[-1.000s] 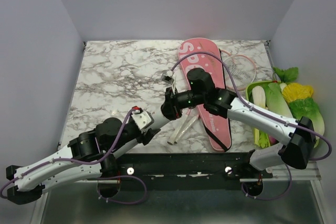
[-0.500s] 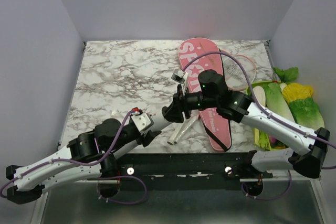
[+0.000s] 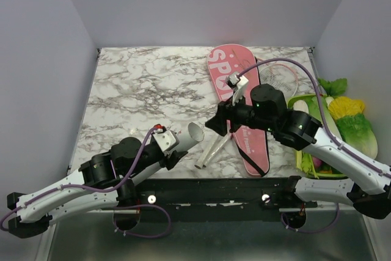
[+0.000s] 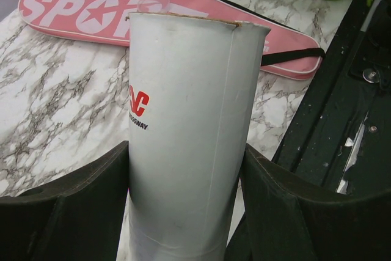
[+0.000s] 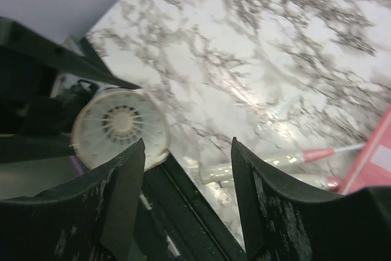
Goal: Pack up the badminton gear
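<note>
The left gripper (image 4: 183, 178) is clamped on the long white tube (image 4: 183, 90), whose open end points toward the right gripper (image 5: 186, 169). That gripper hangs spread wide with nothing in it, above the marble table (image 3: 134, 90). Just below it, the rackets' handles (image 3: 208, 153) poke out at the left edge of the pink bag (image 3: 229, 65).

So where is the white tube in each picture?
Top external: white tube low, left of centre, in the left pincer.
Left wrist: tube upright in the centre, squeezed between the dark fingers.
Right wrist: only the tube's round open end, at the left.
Shared landmark: the marble table.
</note>
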Controlling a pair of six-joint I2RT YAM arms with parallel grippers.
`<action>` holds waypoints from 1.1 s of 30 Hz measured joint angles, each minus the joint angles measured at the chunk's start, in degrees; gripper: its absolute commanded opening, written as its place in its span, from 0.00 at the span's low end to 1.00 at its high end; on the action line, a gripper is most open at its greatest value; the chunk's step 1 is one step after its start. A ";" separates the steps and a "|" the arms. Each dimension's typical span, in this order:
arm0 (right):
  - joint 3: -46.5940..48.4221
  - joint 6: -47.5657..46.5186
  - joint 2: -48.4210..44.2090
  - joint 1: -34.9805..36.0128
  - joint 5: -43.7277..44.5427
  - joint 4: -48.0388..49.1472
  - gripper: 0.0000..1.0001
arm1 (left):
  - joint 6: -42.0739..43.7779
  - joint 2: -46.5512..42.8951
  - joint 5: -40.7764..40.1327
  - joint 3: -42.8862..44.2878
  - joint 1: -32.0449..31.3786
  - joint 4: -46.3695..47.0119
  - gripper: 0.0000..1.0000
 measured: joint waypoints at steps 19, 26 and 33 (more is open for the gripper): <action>-13.44 9.79 15.19 -18.64 13.68 1.27 0.59 | -0.11 -0.26 0.00 0.00 0.00 0.02 0.00; -5.68 9.40 26.62 -24.72 13.75 3.43 0.55 | -0.15 -1.77 -0.04 0.00 0.00 -0.04 0.00; 3.19 8.46 34.73 -28.28 14.27 3.72 0.55 | -0.15 -1.88 -0.22 0.00 0.00 -0.02 0.00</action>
